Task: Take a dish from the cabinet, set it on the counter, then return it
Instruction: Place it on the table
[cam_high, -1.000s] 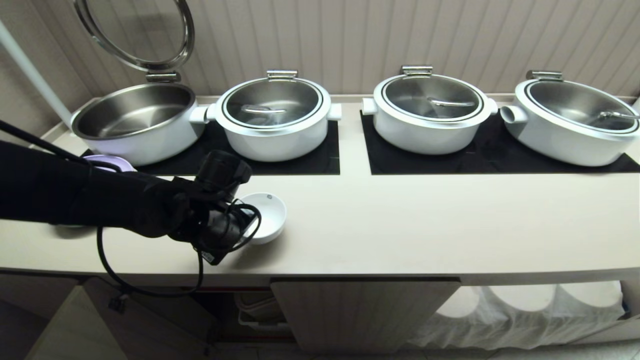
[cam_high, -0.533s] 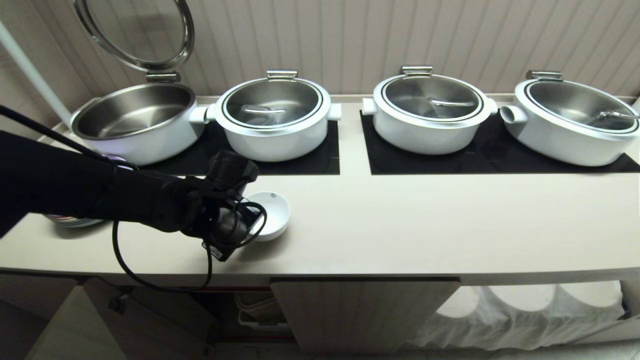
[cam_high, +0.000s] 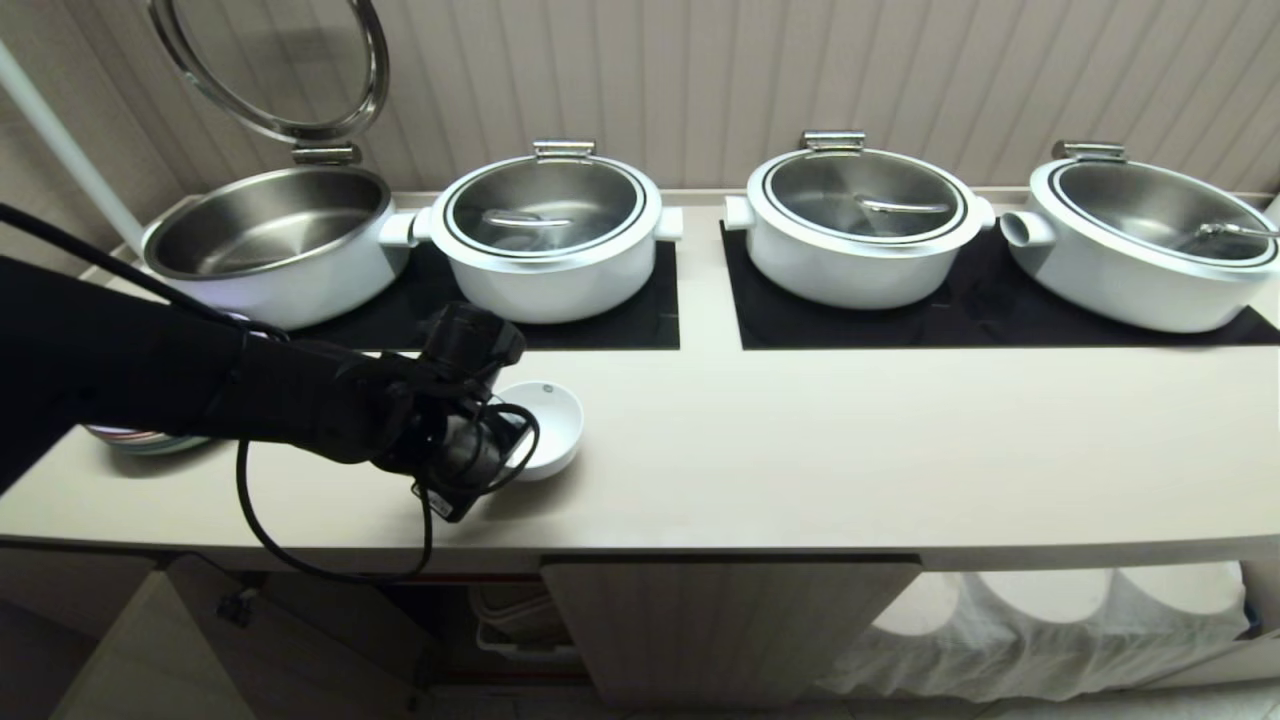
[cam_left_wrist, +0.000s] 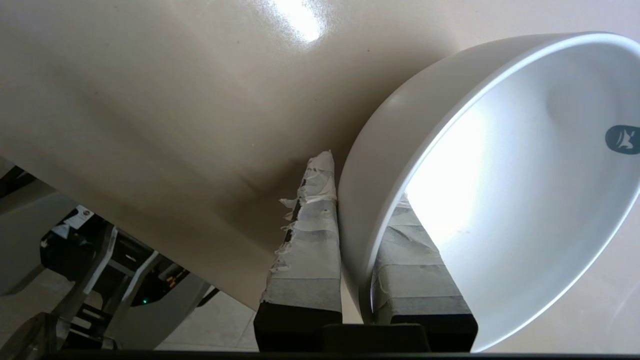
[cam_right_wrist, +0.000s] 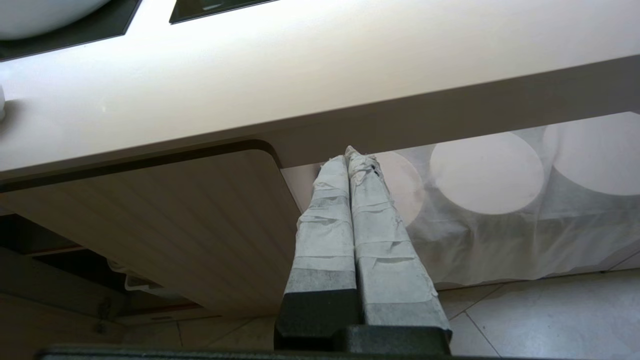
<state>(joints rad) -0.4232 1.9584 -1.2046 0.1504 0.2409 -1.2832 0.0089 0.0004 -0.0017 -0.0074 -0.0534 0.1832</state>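
Cream counter, left gripper reaching low over it, clamping white dish rim, dish tilted

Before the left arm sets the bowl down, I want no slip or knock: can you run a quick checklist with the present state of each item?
1. Left tool pinches the dish by its wall, one finger inside, one outside: ok.
2. Dish over bare counter, in front of the mats: ok.
3. Dish apart from the nearest lidded pot: ok.
4. Dish level: not ok, it looks tilted.
5. Dish bottom touching the counter: cannot tell.
6. Right tool shut, below the counter's edge near the cabinet door, out of the way: ok.
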